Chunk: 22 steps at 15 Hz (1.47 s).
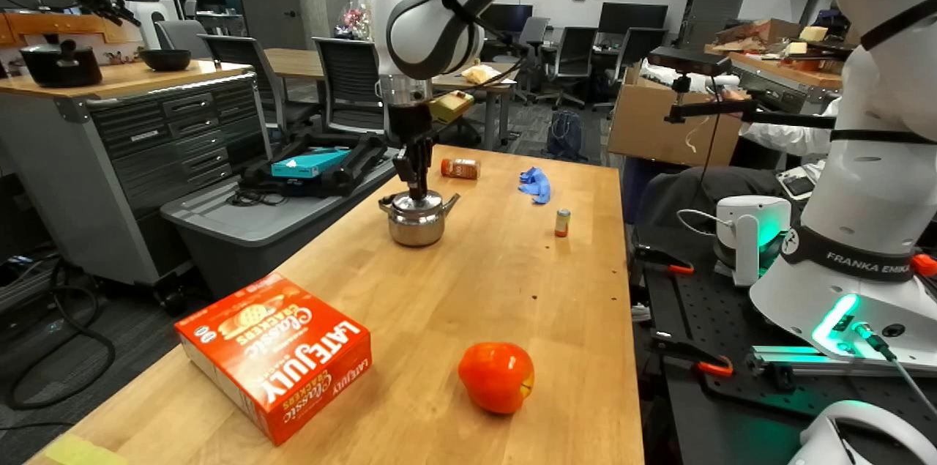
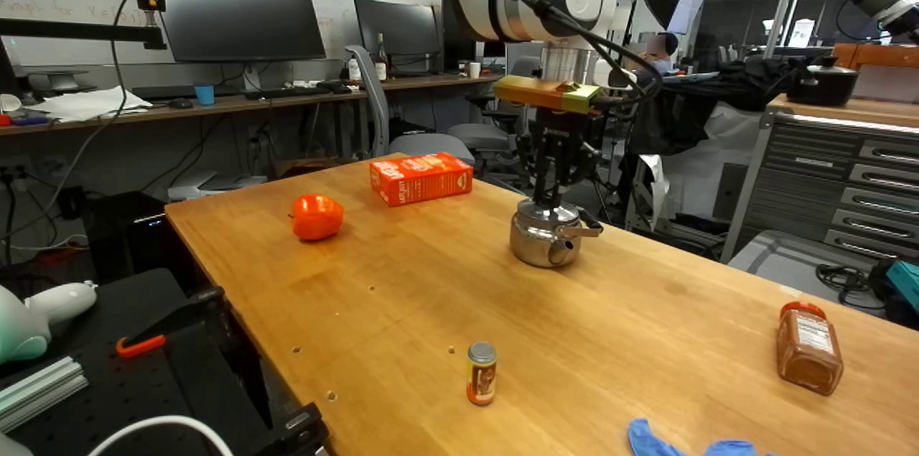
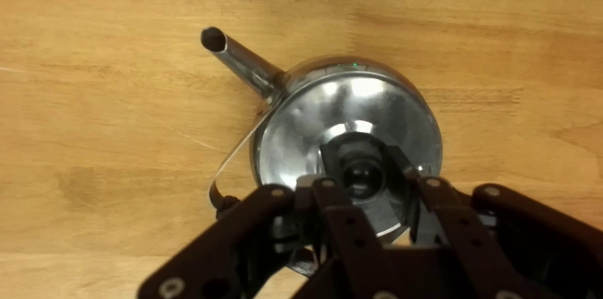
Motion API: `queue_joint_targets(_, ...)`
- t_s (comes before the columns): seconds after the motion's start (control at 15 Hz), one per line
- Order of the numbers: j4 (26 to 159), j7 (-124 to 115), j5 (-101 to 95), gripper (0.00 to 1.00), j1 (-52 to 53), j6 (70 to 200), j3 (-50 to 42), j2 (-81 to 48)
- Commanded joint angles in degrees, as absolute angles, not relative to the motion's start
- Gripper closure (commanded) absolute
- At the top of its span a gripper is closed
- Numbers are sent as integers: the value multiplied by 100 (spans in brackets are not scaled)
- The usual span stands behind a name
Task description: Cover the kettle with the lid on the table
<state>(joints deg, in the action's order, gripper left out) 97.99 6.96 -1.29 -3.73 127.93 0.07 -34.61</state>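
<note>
The silver kettle (image 1: 414,231) stands upright on the wooden table and also shows in an exterior view (image 2: 530,248). Its spout and folded-down handle stick out at the sides; in the wrist view the kettle (image 3: 348,63) shows mostly as its round lid. The round silver lid (image 3: 391,106) lies over the kettle's mouth, roughly centred; whether it is fully seated I cannot tell. My gripper (image 3: 360,153) points straight down, with its fingers close on both sides of the lid's black knob. It appears shut on the knob; the fingers partly hide the lid's near edge.
A cracker box (image 1: 274,355) and a red-orange ball-like fruit (image 1: 498,377) lie toward one table end. A small can (image 2: 481,373), a brown jar (image 2: 810,348) and a blue glove (image 1: 534,185) lie toward the other. The table edge runs close behind the kettle.
</note>
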Motion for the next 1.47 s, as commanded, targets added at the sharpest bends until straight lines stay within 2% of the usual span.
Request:
queue_joint_targets(0.0,9897,714,-269,93,-277,12824,-29,-3372)
queue_joint_targets(1.2,10242,1309,53,93,-532,13274,207,-3386)
queue_joint_targets(1.27,10279,1395,65,91,-549,13282,222,-3366)
queue_joint_targets(1.33,10320,1448,67,47,-555,13316,229,-3340)
queue_joint_targets(1.4,10351,1499,60,46,-563,13338,234,-3318)
